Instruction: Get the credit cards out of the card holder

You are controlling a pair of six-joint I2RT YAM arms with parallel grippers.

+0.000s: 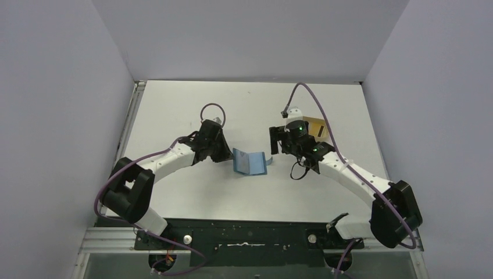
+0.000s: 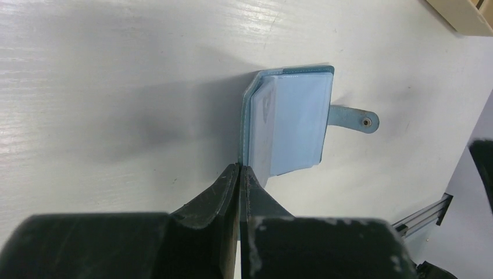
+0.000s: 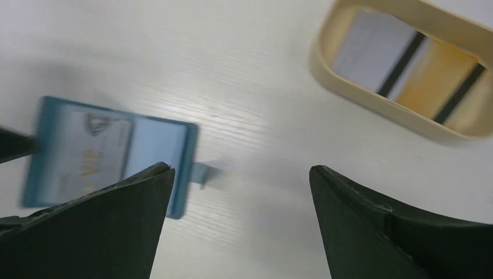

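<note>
The teal-blue card holder [image 1: 250,163] lies open on the white table between the arms, its snap tab [image 2: 354,119] pointing right. My left gripper [image 2: 239,167] is shut on the near edge of its raised left cover. A pale card [image 2: 266,110] shows inside a clear sleeve; it also shows in the right wrist view [image 3: 87,154]. My right gripper [image 3: 241,168] is open and empty, just right of the card holder [image 3: 174,157]. Two cards with black stripes, one whitish [image 3: 372,52] and one yellow [image 3: 442,81], lie in the tan tray [image 3: 372,104].
The tan tray [image 1: 317,127] stands behind my right gripper [image 1: 273,142], right of the card holder. Its corner shows at the top right of the left wrist view [image 2: 465,14]. Grey walls close in the table on three sides.
</note>
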